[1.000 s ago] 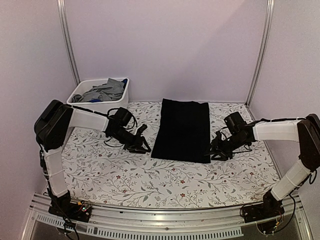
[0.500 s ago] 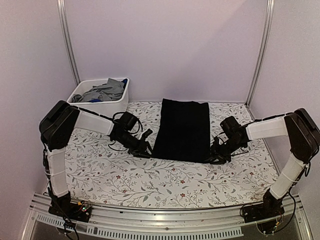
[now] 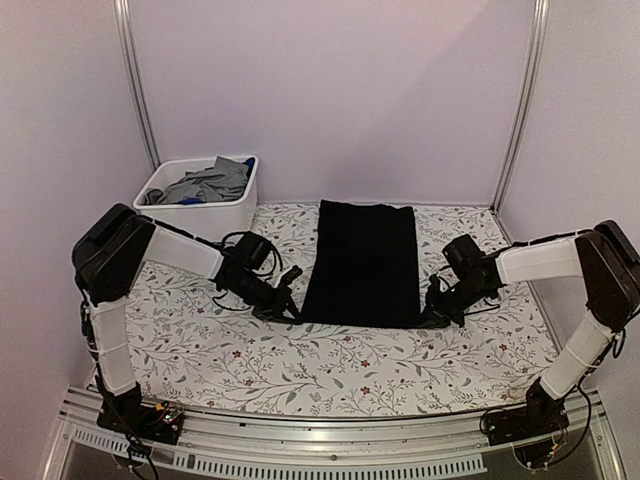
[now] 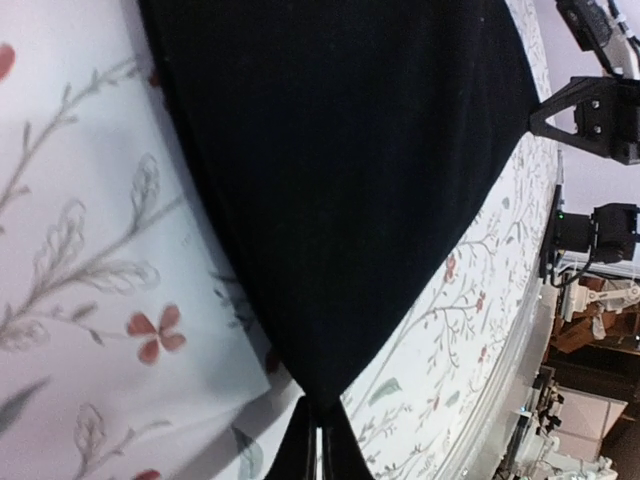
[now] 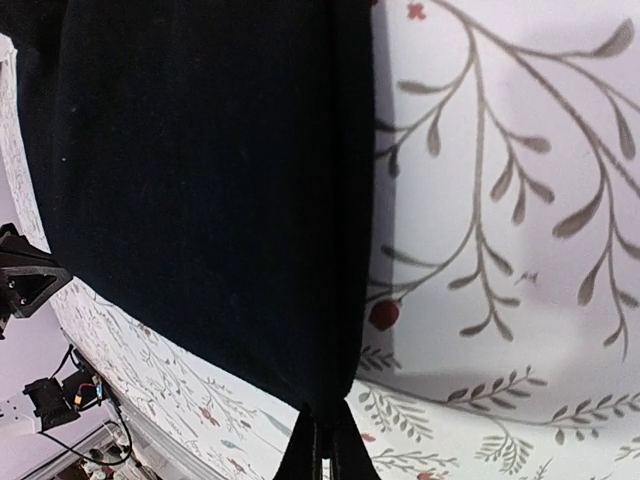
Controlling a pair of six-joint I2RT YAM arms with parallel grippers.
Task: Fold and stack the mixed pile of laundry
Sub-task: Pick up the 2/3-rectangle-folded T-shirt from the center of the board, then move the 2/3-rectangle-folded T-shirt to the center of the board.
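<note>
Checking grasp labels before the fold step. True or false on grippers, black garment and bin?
1. The left gripper is shut on the near left corner of the black garment. True.
2. The right gripper hangs open above the cloth. False: it is shut on the near right corner.
3. The white bin is empty. False: grey clothes lie in it.
4. The black garment lies spread flat on the table. True.

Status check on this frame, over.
Left gripper shut on black garment, near-left corner. Right gripper shut on near-right corner. Garment flat. Nothing in the way.
</note>
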